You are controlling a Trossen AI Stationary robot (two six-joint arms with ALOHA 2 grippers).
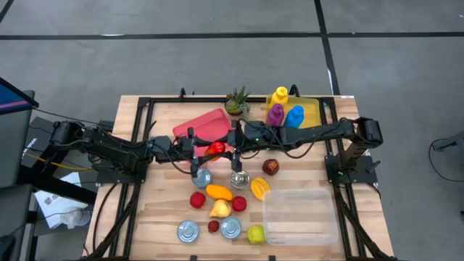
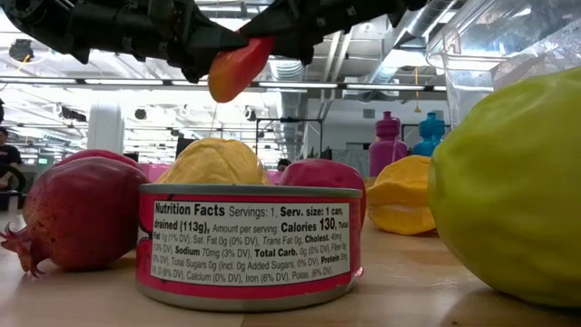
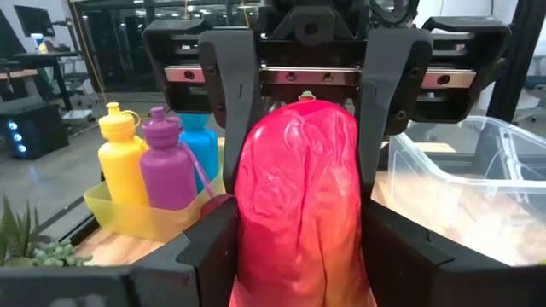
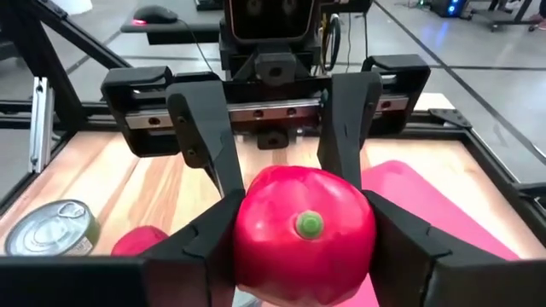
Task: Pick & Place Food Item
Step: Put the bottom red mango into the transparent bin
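Both grippers' fingers grip one red mango (image 1: 214, 149) from opposite ends, lifted just beside the pink plate (image 1: 203, 123): left gripper (image 1: 197, 150), right gripper (image 1: 230, 142).

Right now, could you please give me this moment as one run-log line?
phase: handover above table | item: red-orange fruit | left gripper: shut on fruit | right gripper: at fruit's other end, shut on it | clear bin: empty

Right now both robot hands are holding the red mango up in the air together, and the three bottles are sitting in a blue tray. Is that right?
Nearly. The left gripper and right gripper do both hold the red mango above the table, but the tray under the three bottles is yellow, not blue. The high view shows it, and so does the left wrist view.
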